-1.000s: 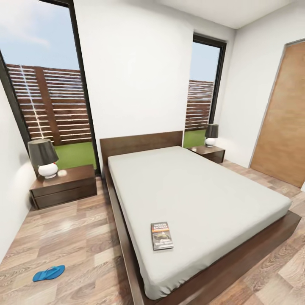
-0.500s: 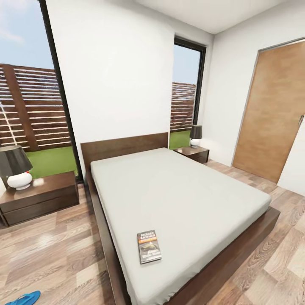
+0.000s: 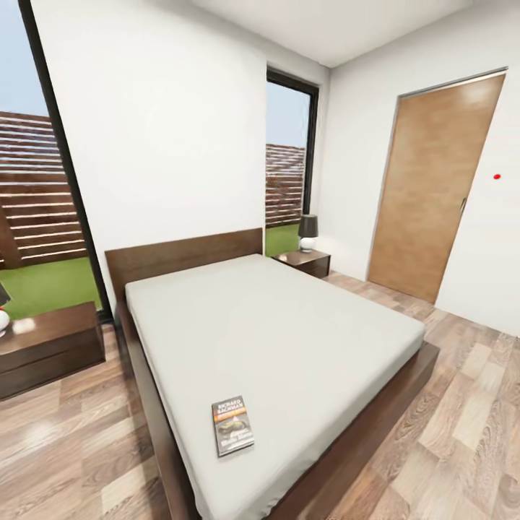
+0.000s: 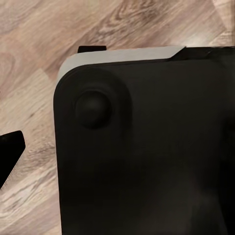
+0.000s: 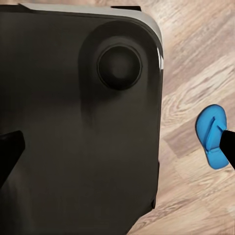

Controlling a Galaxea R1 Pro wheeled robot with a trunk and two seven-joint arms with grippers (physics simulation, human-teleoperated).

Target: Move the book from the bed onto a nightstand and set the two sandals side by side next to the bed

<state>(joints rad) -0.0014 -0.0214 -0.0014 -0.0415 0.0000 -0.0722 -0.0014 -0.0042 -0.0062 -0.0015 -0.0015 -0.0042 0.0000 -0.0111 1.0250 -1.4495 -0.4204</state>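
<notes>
Book (image 3: 232,425) flat on bed (image 3: 274,339) nr foot, wood-plank floor (image 3: 65,448) round it; pincer states unclear.

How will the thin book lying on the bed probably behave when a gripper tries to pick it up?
The book looks like a thin paperback, so it is probably light and may bend in a pinch. It lies flat on the soft grey mattress of the bed, so its edges may be hard to get under. It is unlikely to roll; pushed, it would probably slide.
</notes>
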